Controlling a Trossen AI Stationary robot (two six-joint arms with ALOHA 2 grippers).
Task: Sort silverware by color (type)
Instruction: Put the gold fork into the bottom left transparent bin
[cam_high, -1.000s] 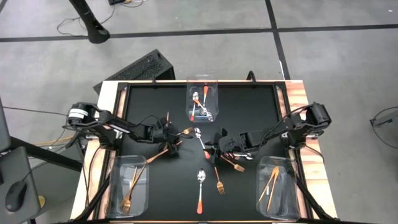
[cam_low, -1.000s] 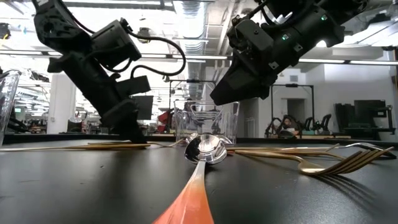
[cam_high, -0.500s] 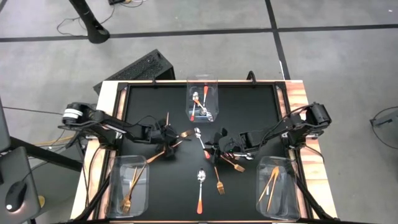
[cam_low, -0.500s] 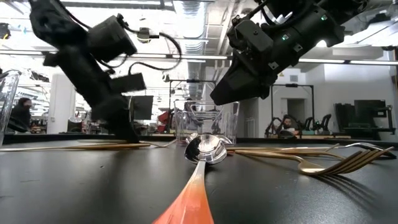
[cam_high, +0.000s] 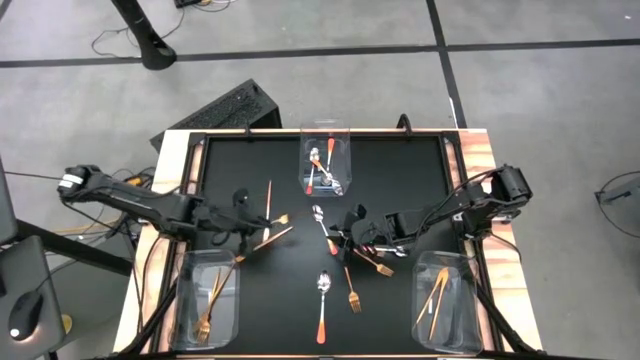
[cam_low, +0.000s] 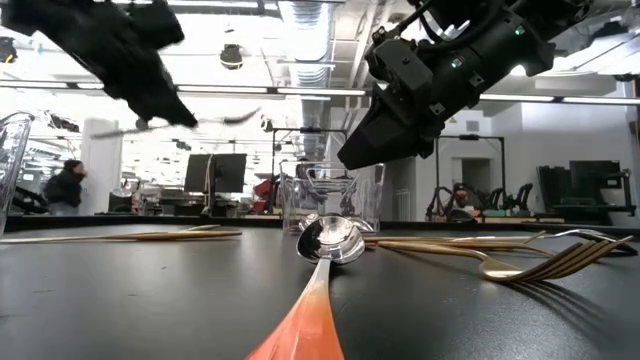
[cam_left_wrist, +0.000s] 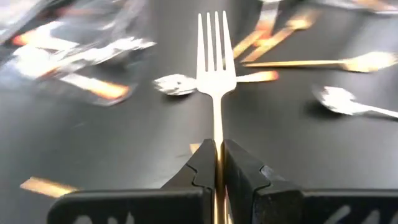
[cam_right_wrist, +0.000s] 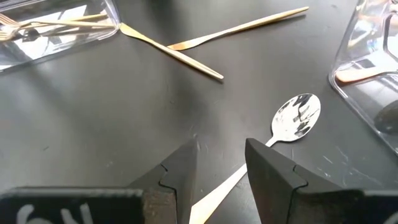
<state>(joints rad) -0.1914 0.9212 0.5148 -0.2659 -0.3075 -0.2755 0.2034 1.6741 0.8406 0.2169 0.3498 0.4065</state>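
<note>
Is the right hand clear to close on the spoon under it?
Probably yes: the right hand is open, the spoon handle runs between its fingers, nothing lies across it.

We seem to be in a robotics lab or open-plan workshop. From above we see a black surface (cam_high: 300, 290) framed in wood, standing on a grey concrete floor (cam_high: 540, 100) crossed by dark lines, with loose cables (cam_high: 110, 40) trailing nearby and a computer mouse (cam_high: 22, 316) on a side desk. Looking level across the surface, we see exposed ceiling ducts (cam_low: 320, 20), strip lighting, monitors (cam_low: 215, 172), office chairs (cam_low: 470, 200) and a person (cam_low: 65, 188) far behind.
</note>
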